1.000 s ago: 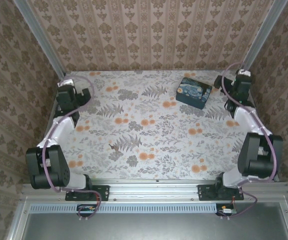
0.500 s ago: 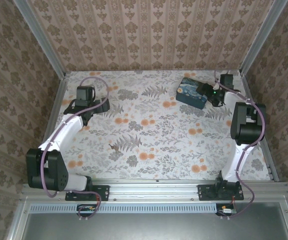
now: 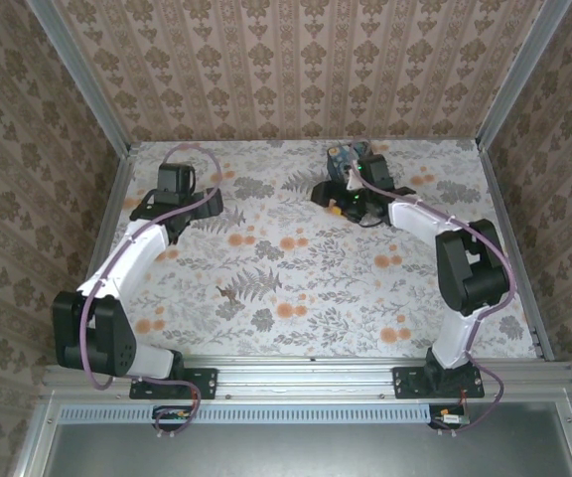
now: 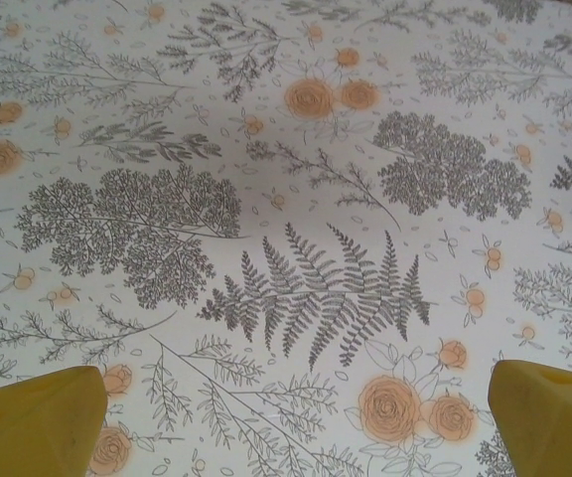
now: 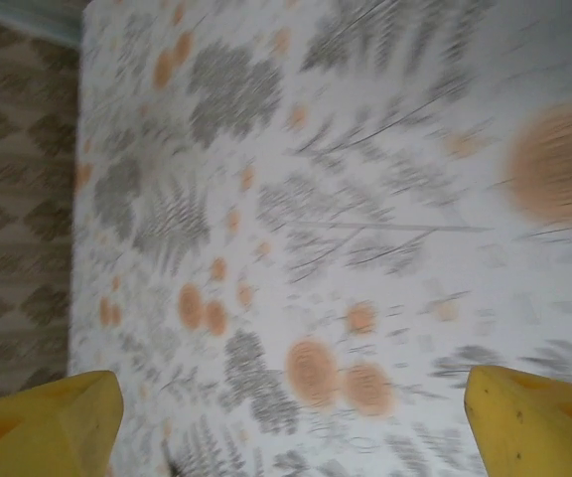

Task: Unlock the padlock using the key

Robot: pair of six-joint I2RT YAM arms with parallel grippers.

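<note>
padlock: cannot tell where it is. nothing on the table looks clearly like a lock.
blue box (image 3: 342, 156): it sits on the table (image 3: 296, 268) near the back wall. part of it is hidden behind the right arm.
small dark thing (image 3: 231, 291): it lies flat on the flower cloth, well apart from the blue box, to the left of it and nearer the arm bases. it is too small to name.
right gripper (image 3: 324, 194): it is just beside the blue box, on the side nearer the arm bases, and it points left. its yellow fingers (image 5: 43, 422) stand far apart with nothing between them. under them is bare flower cloth, and that picture is blurry.
left gripper (image 3: 177, 211): it is well apart from the blue box, far to its left, by the left wall. its yellow fingers (image 4: 33, 422) are spread wide with nothing between them. it hangs over fern leaves and orange flowers on the cloth.
walls: brown paper with a leaf pattern stands behind the blue box and on both sides.
</note>
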